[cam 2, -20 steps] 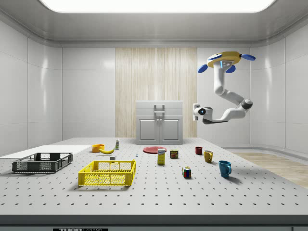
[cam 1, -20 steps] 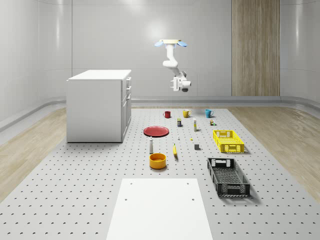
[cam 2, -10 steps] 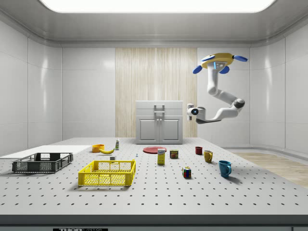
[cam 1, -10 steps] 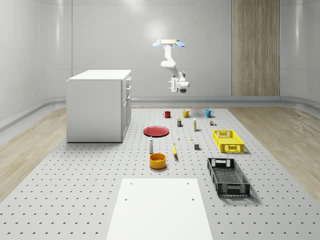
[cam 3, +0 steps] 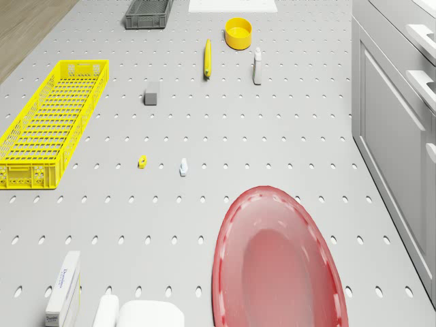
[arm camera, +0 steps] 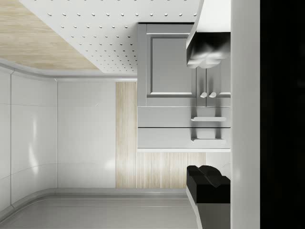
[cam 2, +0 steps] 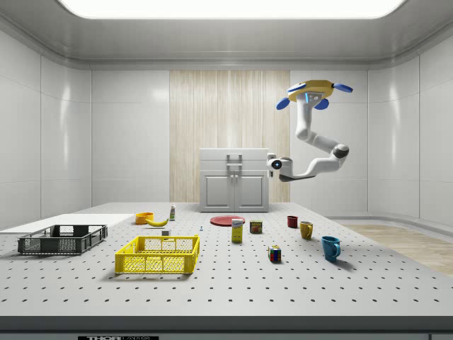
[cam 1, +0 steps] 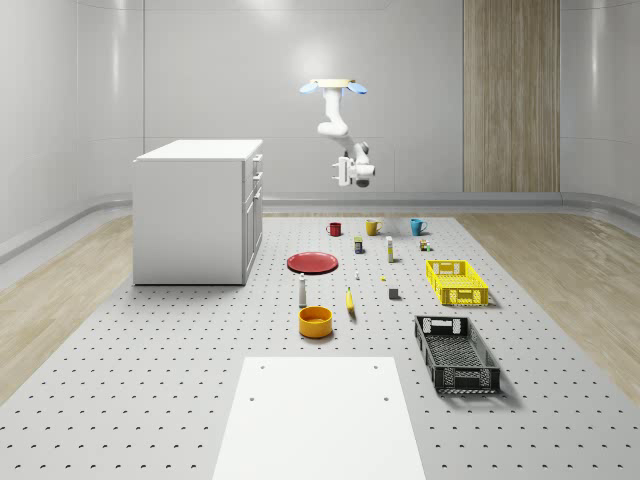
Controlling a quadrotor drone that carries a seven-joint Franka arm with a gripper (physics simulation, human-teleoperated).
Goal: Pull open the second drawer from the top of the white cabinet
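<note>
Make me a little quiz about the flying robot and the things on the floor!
1. True or false: the drone hovers in the air and rests on nothing.
2. What colour is the plate on the floor? A red, B green, C blue.
3. Does the gripper touch the white cabinet? Answer yes or no.

Key: 1 true. 2 A. 3 no, it hangs in the air apart from the cabinet's front.

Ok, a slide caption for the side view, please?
Drone hovering right of the white cabinet, gripper level with its closed drawers.
</note>
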